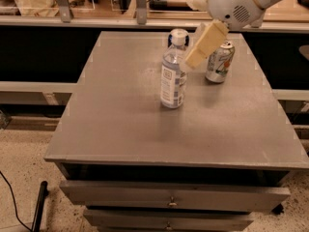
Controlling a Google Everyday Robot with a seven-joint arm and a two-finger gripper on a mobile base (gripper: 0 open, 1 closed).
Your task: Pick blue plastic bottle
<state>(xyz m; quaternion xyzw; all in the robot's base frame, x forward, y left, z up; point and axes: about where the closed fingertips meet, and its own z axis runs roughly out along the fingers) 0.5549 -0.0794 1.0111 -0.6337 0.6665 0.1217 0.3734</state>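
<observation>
The blue plastic bottle (173, 79) stands upright near the middle of the grey table (125, 129). It is clear and bluish, with a white cap and a white-and-blue label. My gripper (193, 59) hangs from the white arm (236, 4) that comes in from the upper right. It sits just right of the bottle's neck, between the bottle and the can, at about shoulder height of the bottle. It holds nothing that I can see.
A silver-green soda can (219, 62) stands upright to the right of the bottle, partly behind the gripper. A dark, bluish shape (175, 33) shows just behind the bottle. Drawers (169, 197) sit under the tabletop. A railing (96, 21) runs along the back.
</observation>
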